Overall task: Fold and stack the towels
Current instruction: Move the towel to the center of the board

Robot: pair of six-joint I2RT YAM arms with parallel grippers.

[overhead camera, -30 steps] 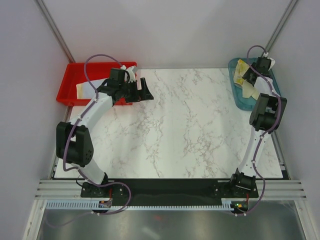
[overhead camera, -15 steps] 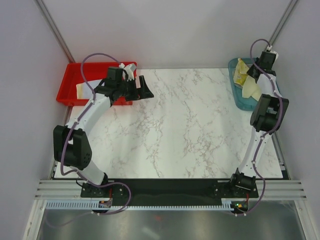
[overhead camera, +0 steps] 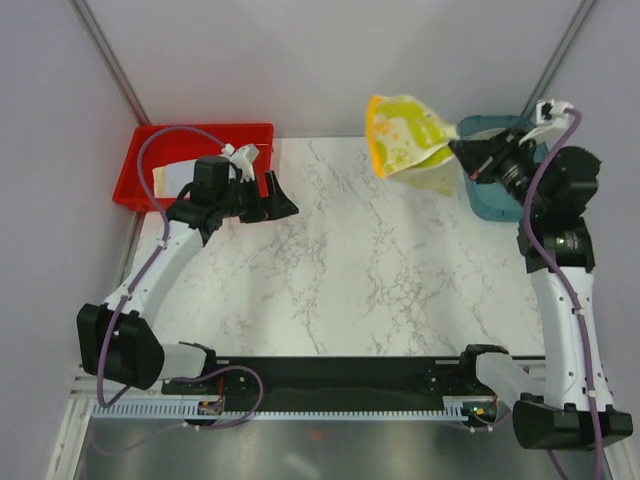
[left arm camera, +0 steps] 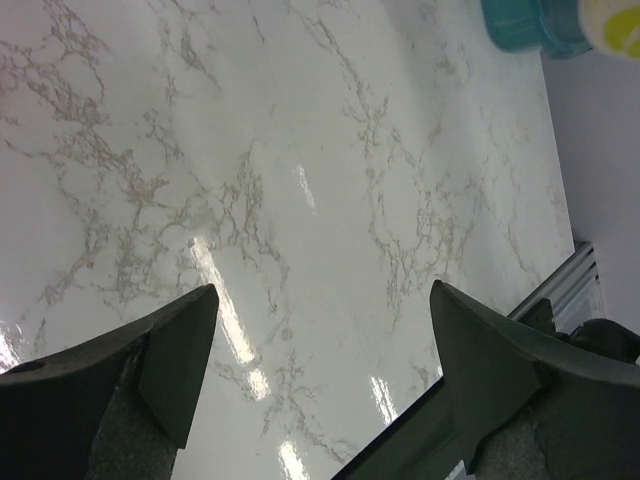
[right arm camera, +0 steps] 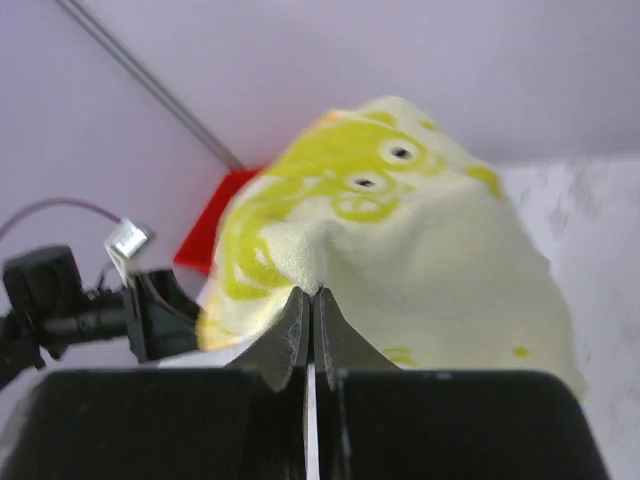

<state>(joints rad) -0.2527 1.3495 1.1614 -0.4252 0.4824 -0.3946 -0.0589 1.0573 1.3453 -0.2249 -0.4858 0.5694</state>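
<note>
Since a second ago: the right arm has come up out of the teal bin and swung inward, bringing a towel with it. The left arm's elbow has dropped toward the near left corner, and its end effector has hardly shifted.

Near edge: both arm bases sit side by side. Beyond them is the tabletop, white with grey veining.

Left end effector: hovers over the left part of the tabletop, just inboard of the red bin, pointing toward the centre. Its fingers are spread wide with nothing between them. In its wrist view only veined tabletop shows in the gap.

Right end effector: raised at the far right, pointing left from over the teal bin's inner edge. It is clamped tight on a pinch of the towel. In the wrist view the fingertips are pressed together with fabric bunched at their tips.

Towel: yellow with green print, held aloft off the tabletop and spread out leftward from the pinch. It hangs over the far right of the tabletop, just left of the teal bin.

Far left corner: the red bin holds a cream cloth, partly behind the left arm's cable.

Far right: the teal bin is mostly hidden behind the right arm, and I cannot make out its contents.
</note>
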